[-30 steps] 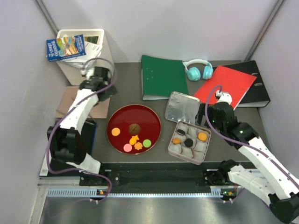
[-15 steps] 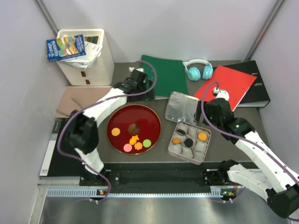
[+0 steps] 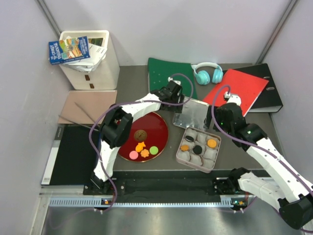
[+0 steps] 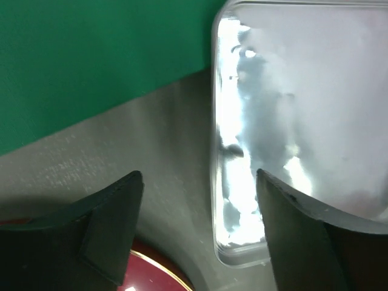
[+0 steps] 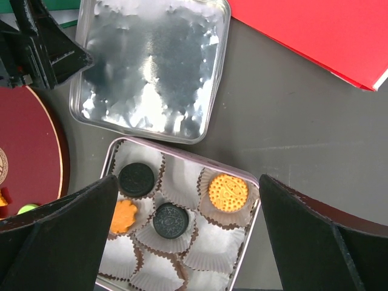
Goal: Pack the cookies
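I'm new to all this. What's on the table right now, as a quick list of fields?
tin: open, four cookies in paper cups
lid: lying flat beside the tin
red plate: five cookies showing, partly hidden by the left arm
left fingers: open, empty, at the lid's edge
right fingers: open, empty, above the tin

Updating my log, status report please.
Left tool open by tin lid, right tool open near tin. Four cookies packed, five visible on plate. Left arm crosses plate.
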